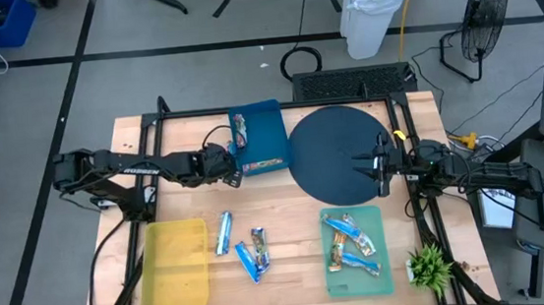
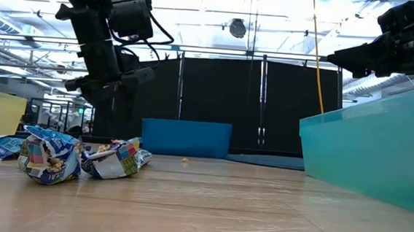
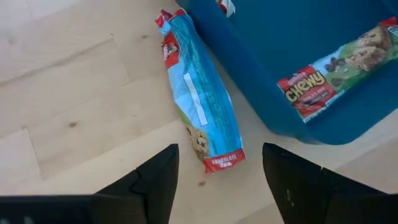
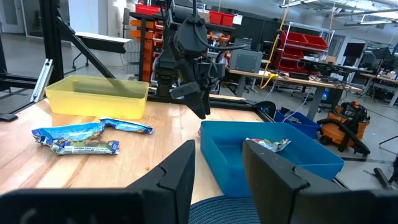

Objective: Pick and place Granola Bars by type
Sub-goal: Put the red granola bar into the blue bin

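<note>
My left gripper (image 3: 219, 150) stands open, pointing steeply down at the near left corner of the blue tray (image 1: 268, 133). A blue-wrapped granola bar (image 3: 202, 112) lies flat on the wood just outside the tray's wall, ahead of the fingers and untouched. Inside the tray lie a green "Chewy" bar (image 3: 339, 68) and another bar (image 1: 240, 128). Loose blue bars (image 1: 224, 233) (image 1: 253, 253) rest on the table's near middle. The green tray (image 1: 358, 281) holds several bars. My right gripper (image 1: 382, 163) waits open at the right edge of the round dark mat (image 1: 336, 152).
An empty yellow tray (image 1: 175, 265) sits at the near left. A small green plant (image 1: 428, 267) stands at the near right corner. Black frame rails (image 1: 152, 133) run along the table's sides. Loose bars lie between the yellow and green trays.
</note>
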### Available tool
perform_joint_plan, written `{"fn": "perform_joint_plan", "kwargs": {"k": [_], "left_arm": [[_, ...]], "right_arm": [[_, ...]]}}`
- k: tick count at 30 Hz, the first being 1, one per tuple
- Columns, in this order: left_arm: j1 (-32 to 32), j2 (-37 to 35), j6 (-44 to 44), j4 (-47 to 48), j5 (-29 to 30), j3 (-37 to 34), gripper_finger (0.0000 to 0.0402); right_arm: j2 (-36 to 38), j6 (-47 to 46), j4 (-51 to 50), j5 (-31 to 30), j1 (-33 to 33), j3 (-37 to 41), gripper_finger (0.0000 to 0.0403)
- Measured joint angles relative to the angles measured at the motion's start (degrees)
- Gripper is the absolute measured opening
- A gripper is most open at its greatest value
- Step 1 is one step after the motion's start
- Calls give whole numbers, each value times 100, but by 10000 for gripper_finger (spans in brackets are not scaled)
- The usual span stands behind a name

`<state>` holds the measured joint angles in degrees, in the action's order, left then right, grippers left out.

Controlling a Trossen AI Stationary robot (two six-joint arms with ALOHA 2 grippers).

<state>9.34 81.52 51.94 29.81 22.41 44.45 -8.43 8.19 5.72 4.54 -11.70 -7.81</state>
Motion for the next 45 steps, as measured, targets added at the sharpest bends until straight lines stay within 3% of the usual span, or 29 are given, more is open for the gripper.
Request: {"fn": "perform_joint_plan", "kwargs": {"k": [25,35,39,45], "left_arm": [[409,1245,90,-710,-463,0,218],[462,1091,26,-670,-840,0,217],[457,975,26,-593,-1026,0,188],[457,955,-83,-540,-1088,0,91]], "right_arm": [[-2,0,-13,0,4,0,125],[0,0,-7,0,6,0,125],[0,1,-4,0,6,0,125],[0,2,-2,0,6,0,125]]}}
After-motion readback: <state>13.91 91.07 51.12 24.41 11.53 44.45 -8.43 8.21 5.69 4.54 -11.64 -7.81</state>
